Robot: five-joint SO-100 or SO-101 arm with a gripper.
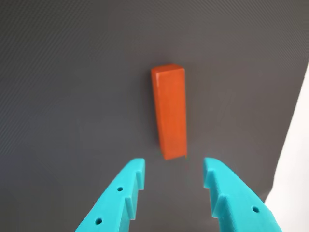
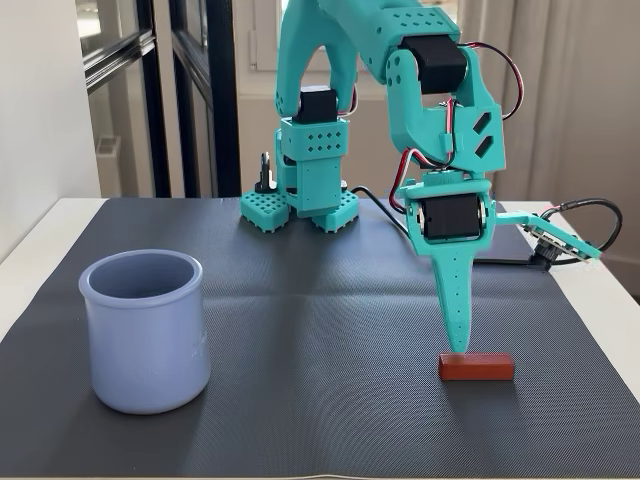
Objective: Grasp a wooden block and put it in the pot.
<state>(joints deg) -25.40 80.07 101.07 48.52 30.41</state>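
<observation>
Teal fingers of the gripper are filling the bottom of the wrist view, standing apart with an empty gap between them. Just above that gap the wooden block is lying flat on the dark mat, running lengthwise up the centre of the frame, its near end level with the fingertips but not touching them. At the fixed view's lower right the gripper is pointing straight down, its tip hanging right over the left end of the wooden block. Well apart, at lower left, the pot is standing upright on the mat, and part of its inside is showing from this angle.
</observation>
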